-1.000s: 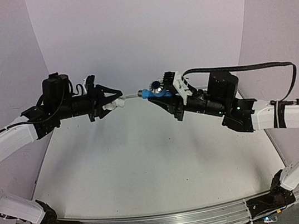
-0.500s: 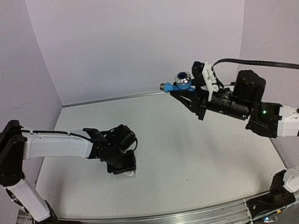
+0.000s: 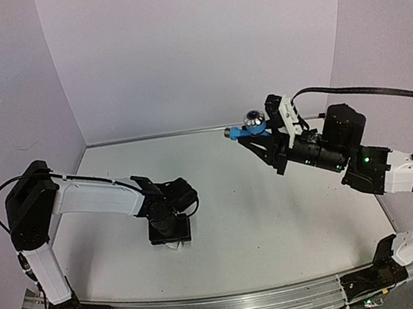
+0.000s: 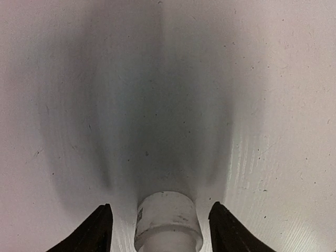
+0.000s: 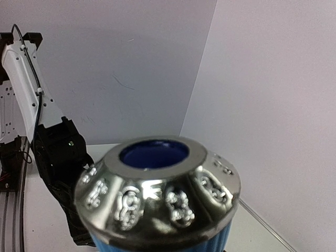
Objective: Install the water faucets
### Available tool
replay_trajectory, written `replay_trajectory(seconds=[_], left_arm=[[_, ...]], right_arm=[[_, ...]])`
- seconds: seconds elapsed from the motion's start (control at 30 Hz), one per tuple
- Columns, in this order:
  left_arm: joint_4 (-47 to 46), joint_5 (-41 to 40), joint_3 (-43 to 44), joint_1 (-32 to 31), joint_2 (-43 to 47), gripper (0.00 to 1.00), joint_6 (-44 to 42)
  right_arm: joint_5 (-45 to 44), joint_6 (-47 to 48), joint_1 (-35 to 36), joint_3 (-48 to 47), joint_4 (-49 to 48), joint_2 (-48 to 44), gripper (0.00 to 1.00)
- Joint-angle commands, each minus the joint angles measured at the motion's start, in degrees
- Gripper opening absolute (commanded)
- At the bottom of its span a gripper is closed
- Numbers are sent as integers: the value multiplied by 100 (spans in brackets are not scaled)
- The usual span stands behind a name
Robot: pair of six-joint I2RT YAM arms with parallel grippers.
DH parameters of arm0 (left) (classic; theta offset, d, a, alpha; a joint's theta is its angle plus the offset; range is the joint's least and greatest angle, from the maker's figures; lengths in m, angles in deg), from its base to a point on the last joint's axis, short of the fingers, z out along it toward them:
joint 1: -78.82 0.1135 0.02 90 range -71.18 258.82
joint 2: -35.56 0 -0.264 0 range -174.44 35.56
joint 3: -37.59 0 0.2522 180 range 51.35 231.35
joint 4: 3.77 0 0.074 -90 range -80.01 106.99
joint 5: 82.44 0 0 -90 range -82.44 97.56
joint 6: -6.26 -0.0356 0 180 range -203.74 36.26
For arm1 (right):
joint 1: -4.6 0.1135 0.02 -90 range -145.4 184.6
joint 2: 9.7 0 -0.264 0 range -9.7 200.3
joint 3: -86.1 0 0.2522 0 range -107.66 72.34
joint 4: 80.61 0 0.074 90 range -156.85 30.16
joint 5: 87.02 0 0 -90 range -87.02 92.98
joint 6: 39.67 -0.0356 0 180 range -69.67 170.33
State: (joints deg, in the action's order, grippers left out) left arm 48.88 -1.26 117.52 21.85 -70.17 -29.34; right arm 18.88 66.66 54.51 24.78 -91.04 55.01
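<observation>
The water faucet (image 3: 251, 127), light blue with a silvery round knob, hangs in the air at the back right, and my right gripper (image 3: 259, 134) is shut on it. Its knob (image 5: 157, 194) fills the right wrist view and hides the fingers. My left gripper (image 3: 170, 236) points down at the table's left middle. A small white cylindrical fitting (image 4: 168, 220) stands on the table between its black fingertips (image 4: 98, 231). A clear gap shows on each side of the fitting, so the jaws are open.
The white table (image 3: 276, 206) is backed by pale walls on three sides. A black cable (image 3: 368, 91) loops above the right arm. In the right wrist view, the left arm's white and black links (image 5: 50, 152) stand at the left.
The left arm swung down from the raised meeting point to the table with the white fitting, and its jaws have parted from it. The right arm drew back right, holding the faucet.
</observation>
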Motion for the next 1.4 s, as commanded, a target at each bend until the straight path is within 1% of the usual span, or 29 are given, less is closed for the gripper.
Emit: replay_trajectory(seconds=[0.0, 0.1, 0.23, 0.37, 0.53, 0.67, 0.9, 1.07, 1.17, 1.3, 1.37], left_arm=[[645, 245, 434, -18, -29, 68, -389], [891, 340, 560, -16, -105, 68, -544], [1081, 438, 732, -16, -224, 63, -869], [1110, 749, 788, -17, -323, 66, -1203], [1264, 636, 888, -16, -429, 64, -1592], [1344, 571, 1011, -18, -607, 62, -1750], [1376, 478, 1134, 34, -743, 62, -1991], [1382, 490, 1143, 140, -762, 59, -2042], [1390, 530, 1161, 142, -779, 52, -2089], [1397, 500, 1162, 145, -807, 50, -2103], [1399, 504, 1203, 152, -832, 47, -2120]], right_arm=[[-28, -137, 6, 17, -203, -207, 0], [-11, -168, 8, 48, -214, -229, 0], [-13, -195, 1, 96, -209, -268, 0], [8, -217, 5, 115, -216, -339, 0], [1, -245, 5, 115, -214, -373, 0], [22, -278, 3, 113, -216, -356, 0], [46, -306, 8, 73, -217, -276, 0], [63, -340, 7, 71, -212, -274, 0], [68, -349, 6, 71, -217, -274, 0], [86, -354, 6, 44, -212, -220, 0], [121, -365, 6, 34, -208, -187, 0]])
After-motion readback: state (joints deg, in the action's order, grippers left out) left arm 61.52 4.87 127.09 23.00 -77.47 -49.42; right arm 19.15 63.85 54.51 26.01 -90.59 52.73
